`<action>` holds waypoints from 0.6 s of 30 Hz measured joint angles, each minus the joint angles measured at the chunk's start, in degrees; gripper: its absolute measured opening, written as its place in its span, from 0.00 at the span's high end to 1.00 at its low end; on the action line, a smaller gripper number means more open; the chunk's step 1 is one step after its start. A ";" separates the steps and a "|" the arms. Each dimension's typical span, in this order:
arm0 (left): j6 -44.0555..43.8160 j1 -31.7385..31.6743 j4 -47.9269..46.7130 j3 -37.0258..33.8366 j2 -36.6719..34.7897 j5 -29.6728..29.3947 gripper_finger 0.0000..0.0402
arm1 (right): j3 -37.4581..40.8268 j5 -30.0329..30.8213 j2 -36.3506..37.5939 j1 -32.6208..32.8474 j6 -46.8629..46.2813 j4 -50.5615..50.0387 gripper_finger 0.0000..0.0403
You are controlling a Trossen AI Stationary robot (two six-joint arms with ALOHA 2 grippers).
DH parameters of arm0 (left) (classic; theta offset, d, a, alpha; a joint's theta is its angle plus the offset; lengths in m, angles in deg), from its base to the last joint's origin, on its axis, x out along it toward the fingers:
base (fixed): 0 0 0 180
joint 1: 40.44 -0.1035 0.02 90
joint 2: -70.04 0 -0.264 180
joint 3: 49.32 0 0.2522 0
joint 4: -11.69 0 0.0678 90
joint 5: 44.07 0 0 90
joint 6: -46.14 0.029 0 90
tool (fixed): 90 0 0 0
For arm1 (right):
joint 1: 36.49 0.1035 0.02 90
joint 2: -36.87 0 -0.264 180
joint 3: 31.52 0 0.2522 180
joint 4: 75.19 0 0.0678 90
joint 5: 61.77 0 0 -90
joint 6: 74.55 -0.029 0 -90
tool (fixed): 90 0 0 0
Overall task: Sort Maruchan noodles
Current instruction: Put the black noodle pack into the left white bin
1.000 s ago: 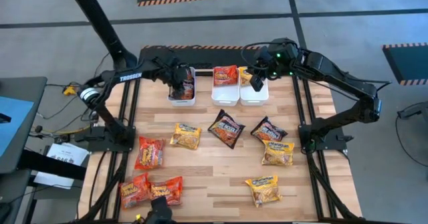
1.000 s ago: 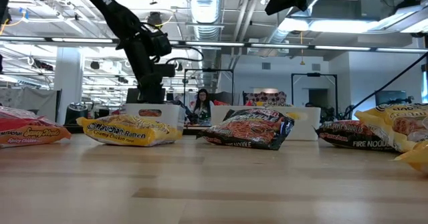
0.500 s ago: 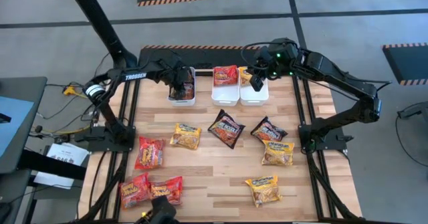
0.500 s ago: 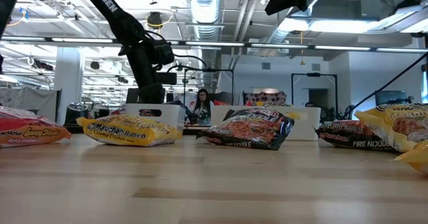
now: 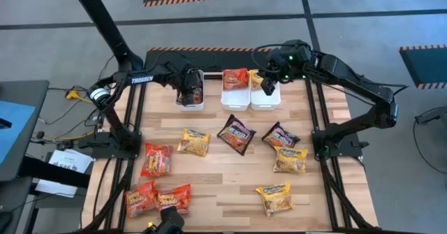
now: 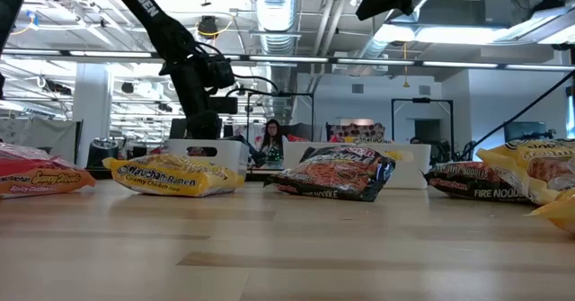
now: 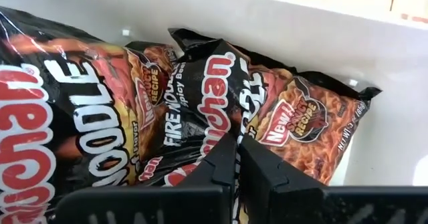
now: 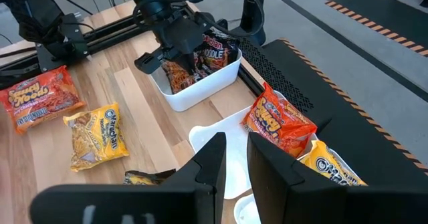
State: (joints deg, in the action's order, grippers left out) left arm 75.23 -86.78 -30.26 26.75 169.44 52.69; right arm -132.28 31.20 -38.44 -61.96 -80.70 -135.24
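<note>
The left gripper [image 7: 235, 158] sits closed on the wrapper of a dark crinkly fire-noodle packet [image 7: 200, 97] in the left white plastic bin [image 5: 190, 105]. The right gripper [image 8: 232, 158] hovers part-open above the other bins. Next, likely fetching loose packets [image 5: 236, 134] off the wooden surface [image 5: 230, 178].

Red [image 5: 156, 159], yellow [image 5: 193, 142] and black packets [image 5: 236, 134]; white bins [image 5: 235, 98].

Illumination is bright and even, from ceiling strip lights [image 6: 422, 33]. Shadows on the surface [image 5: 223, 181] are soft. In the low view the near surface is blurred.
</note>
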 joint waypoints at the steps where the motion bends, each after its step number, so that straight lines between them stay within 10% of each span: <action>1: -0.20 0.02 -1.27 0.61 0.02 -0.08 1.00 | 0.00 0.00 0.00 0.00 0.00 0.00 0.78; 18: -1.19 3.78 -7.05 7.33 -7.35 -10.12 1.00 | 0.00 0.02 0.00 -0.07 0.15 0.00 0.78</action>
State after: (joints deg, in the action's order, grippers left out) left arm 74.03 -83.01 -37.31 34.09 162.08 42.57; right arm -132.28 31.22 -38.44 -62.03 -80.55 -135.24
